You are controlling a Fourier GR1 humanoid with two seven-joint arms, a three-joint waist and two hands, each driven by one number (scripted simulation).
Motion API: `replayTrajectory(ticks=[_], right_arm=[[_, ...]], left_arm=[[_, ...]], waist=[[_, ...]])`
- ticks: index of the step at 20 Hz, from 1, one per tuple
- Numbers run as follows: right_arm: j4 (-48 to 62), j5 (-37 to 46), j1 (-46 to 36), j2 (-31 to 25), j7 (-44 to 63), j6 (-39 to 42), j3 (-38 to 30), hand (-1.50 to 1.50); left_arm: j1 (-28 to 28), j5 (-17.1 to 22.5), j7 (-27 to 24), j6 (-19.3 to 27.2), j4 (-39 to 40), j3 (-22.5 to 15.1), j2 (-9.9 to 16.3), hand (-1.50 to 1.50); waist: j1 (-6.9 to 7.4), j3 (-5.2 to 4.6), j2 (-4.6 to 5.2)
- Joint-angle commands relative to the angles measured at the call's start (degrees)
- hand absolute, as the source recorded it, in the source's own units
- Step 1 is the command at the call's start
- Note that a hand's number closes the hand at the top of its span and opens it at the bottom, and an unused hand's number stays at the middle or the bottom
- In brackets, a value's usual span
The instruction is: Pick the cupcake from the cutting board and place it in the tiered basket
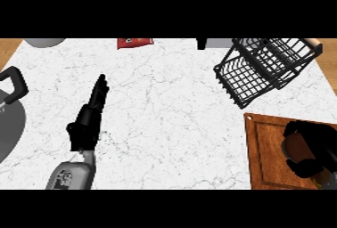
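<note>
Your right hand (314, 149) sits at the right edge of the view, over the wooden cutting board (266, 147), fingers and thumb curled round the cupcake (297, 148). A broad brown part of the cupcake shows on the hand's left side; the rest is hidden by the fingers, so you cannot tell whether it has left the board or is resting on it. The board lies under and to the left of that hand. The black wire tiered basket (263, 71) stands well ahead of the right hand, tilted in the view, apart from the board's far corner. Your left hand (89, 120) is far to the left of the right one, fingers straight and together pointing away from you, holding nothing, over bare marble counter (171, 116). Left of the left hand, a dark pan (10, 120) with a black handle is cut off by the view's edge. Ahead of it, at the far edge, a red packet (135, 42) and a grey bowl (45, 42).
</note>
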Motion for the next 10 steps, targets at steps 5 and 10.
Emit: replayTrajectory(ticks=[5, 10], right_arm=[[-6.82, 16.45, -2.34, -0.22, 2.64, 9.62, 22.35, 1.5], [-17.84, 18.51, 0.07, 3.39, 8.5, 12.36, 23.12, 1.5]], left_arm=[[0.21, -1.12, 4.1, 0.65, -3.54, -1.46, -0.55, 0.0], [4.36, -0.7, 0.89, -0.62, -4.72, -1.7, 0.07, 0.0]], waist=[[0.99, 0.61, 0.11], [-0.09, 0.65, 0.19]])
